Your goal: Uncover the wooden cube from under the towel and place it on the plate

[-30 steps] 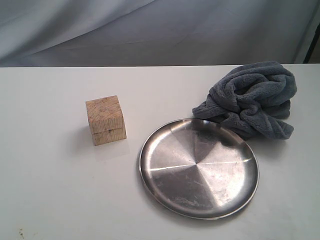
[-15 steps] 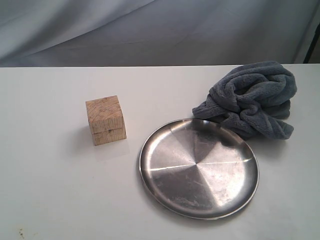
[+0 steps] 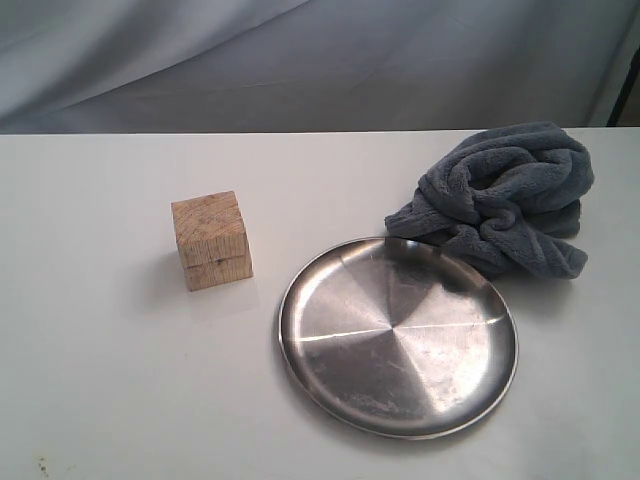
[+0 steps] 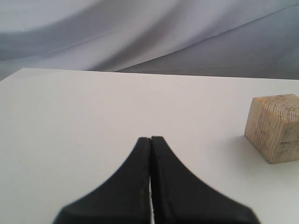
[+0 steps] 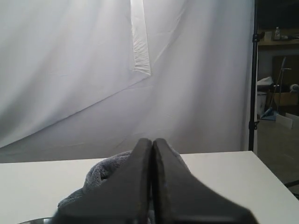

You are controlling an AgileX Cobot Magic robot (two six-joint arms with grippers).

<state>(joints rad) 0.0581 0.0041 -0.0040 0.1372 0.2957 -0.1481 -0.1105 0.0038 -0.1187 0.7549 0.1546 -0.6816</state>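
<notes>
The wooden cube (image 3: 211, 240) stands bare on the white table, left of the plate (image 3: 398, 336); the left wrist view shows the cube (image 4: 274, 127) off to one side. The steel plate holds nothing. The dark grey towel (image 3: 502, 198) lies bunched up behind the plate at the right. Neither arm appears in the exterior view. My left gripper (image 4: 151, 138) is shut with nothing in it, above bare table and apart from the cube. My right gripper (image 5: 153, 139) is shut and empty, with the towel (image 5: 100, 173) partly hidden behind its fingers.
A pale grey cloth backdrop (image 3: 300, 60) hangs behind the table's far edge. The table's right edge (image 5: 268, 170) shows in the right wrist view, with a dark stand pole (image 5: 252, 84) and shelves beyond it.
</notes>
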